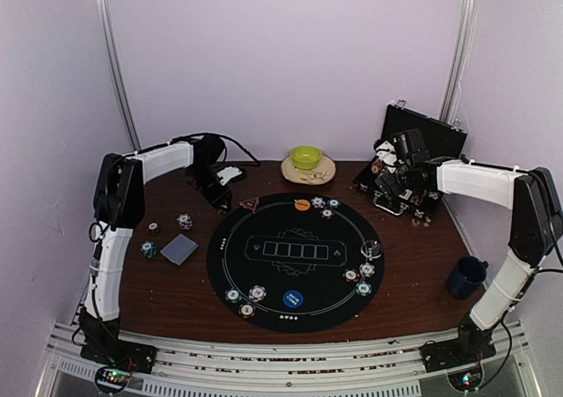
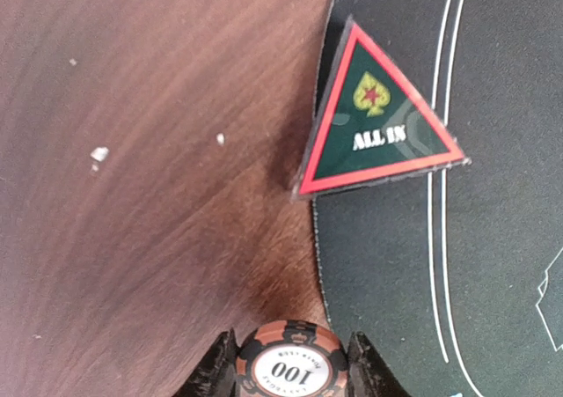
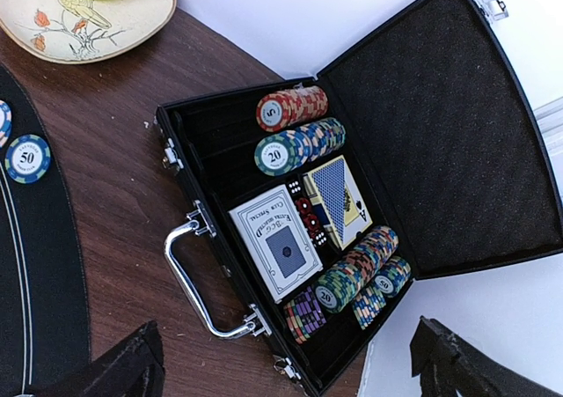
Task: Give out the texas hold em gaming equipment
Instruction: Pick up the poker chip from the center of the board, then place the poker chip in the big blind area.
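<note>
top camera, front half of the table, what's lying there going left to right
teal chip → card deck → left chip cluster → blue disc → right chip cluster → dark blue mug

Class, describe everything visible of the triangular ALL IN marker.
The ALL IN marker is a thin, flat triangle: dark green face, red border, yellow-green spade with red star, white lettering. It lies face up at the edge of the black mat, one corner over the brown table. Nothing else touches it.
</note>
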Robot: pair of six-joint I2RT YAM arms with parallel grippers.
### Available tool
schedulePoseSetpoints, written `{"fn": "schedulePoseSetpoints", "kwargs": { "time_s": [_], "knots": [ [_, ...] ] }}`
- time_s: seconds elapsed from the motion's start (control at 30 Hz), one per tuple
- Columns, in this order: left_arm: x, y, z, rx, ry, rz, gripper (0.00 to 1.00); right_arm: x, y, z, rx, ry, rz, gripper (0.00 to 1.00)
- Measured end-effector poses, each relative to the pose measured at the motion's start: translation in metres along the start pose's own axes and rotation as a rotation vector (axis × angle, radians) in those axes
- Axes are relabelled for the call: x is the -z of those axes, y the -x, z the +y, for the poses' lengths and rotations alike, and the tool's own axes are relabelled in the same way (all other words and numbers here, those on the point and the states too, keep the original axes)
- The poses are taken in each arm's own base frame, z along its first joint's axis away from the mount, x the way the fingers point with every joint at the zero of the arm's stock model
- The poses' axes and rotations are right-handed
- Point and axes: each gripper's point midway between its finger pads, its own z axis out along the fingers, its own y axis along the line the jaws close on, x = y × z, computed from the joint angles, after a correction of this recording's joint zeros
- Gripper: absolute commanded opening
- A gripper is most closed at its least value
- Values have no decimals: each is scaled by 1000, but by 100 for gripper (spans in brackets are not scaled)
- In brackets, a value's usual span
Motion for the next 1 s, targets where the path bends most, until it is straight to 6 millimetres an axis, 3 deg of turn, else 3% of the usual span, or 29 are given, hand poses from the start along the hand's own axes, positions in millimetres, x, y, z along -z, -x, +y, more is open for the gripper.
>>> {"fn": "schedulePoseSetpoints", "kwargs": {
  "time_s": [0.13,0.2,0.4,0.6,0.77,1.0],
  "knots": [
    [6,14,-10,-43,41,-8,33,0,0,0,0,-1,0,100],
    [10,29,-24,-86,53,-25,33,0,0,0,0,-4,0,100],
    [26,90,-100,-259,39,-153,33,0,0,-2,-1,-14,2,100],
    [31,131,-177,-391,-41,-291,33,0,0,-4,-2,-22,4,100],
    [22,165,-200,-434,-59,-411,33,0,1,-5,-4,-28,2,100],
    [-9,196,-202,-444,-63,-504,33,0,1,-6,-6,-33,-1,100]
  ]
}}
